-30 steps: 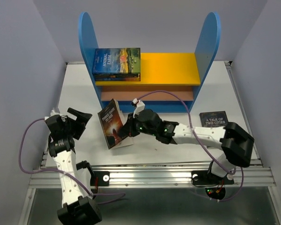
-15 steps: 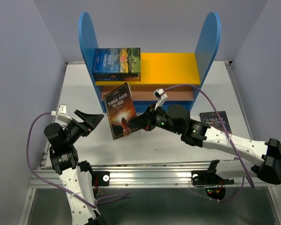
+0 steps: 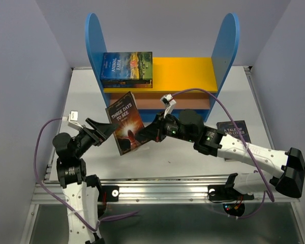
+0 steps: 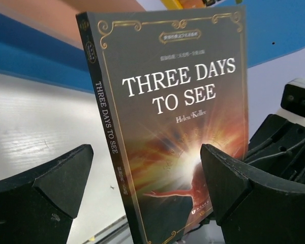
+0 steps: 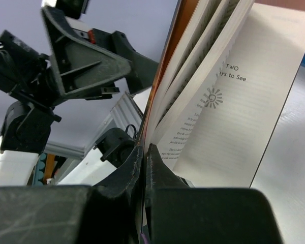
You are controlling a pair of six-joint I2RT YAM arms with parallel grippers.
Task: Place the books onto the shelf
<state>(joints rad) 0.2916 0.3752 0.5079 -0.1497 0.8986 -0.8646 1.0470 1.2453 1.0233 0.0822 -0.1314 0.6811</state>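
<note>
Paperback Three Days to See (image 3: 126,123) stands tilted before the shelf (image 3: 224,46), apparently off the desk (image 3: 86,91), right hand (image 3: 146,133) clamped on its cover edge. Left hand (image 3: 104,129) gapes wide near its spine. Animal Farm (image 3: 126,68) lies on the top board (image 3: 185,73).

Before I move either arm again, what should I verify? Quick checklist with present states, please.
1. Right tool shut on Three Days to See: ok.
2. That grip takes the whole book: not ok. In the right wrist view the pages fan loose beside the pinched cover.
3. Left tool open: ok. Its jaws stand wide, and the left wrist view frames the book between them.
4. Book deep enough between the left jaws to close on: cannot tell.
5. Free room on the shelf: ok. The yellow top board is bare to the right of Animal Farm.
</note>
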